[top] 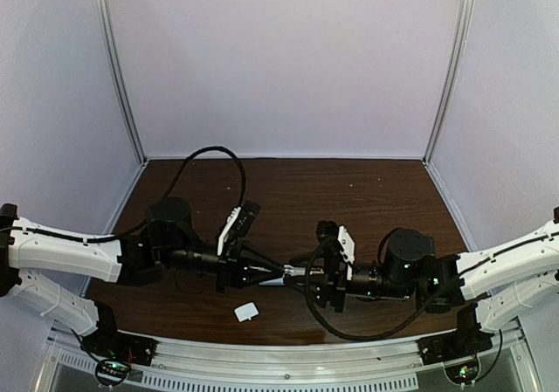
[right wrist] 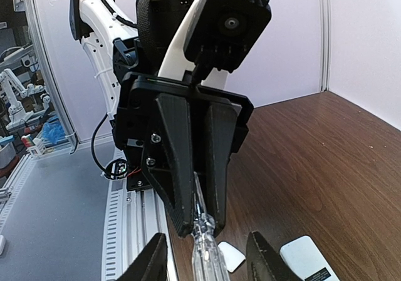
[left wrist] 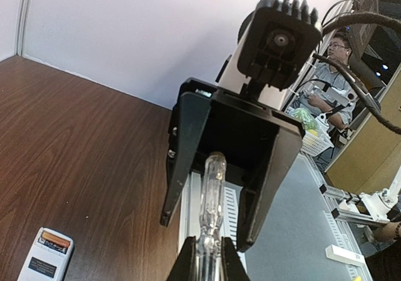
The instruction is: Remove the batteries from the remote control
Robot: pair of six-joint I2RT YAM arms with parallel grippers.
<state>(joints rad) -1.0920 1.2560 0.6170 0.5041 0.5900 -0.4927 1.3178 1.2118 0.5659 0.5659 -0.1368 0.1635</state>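
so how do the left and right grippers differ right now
The left gripper is shut; the right gripper is open. The left gripper clamps the screwdriver; the right gripper's fingers only flank it, with gaps either side. Both are raised off the table and face each other.

Top cam looks down on table [top: 367, 191]; wrist cams face-to-face, close, sharing screwdriver [left wrist: 211, 193].
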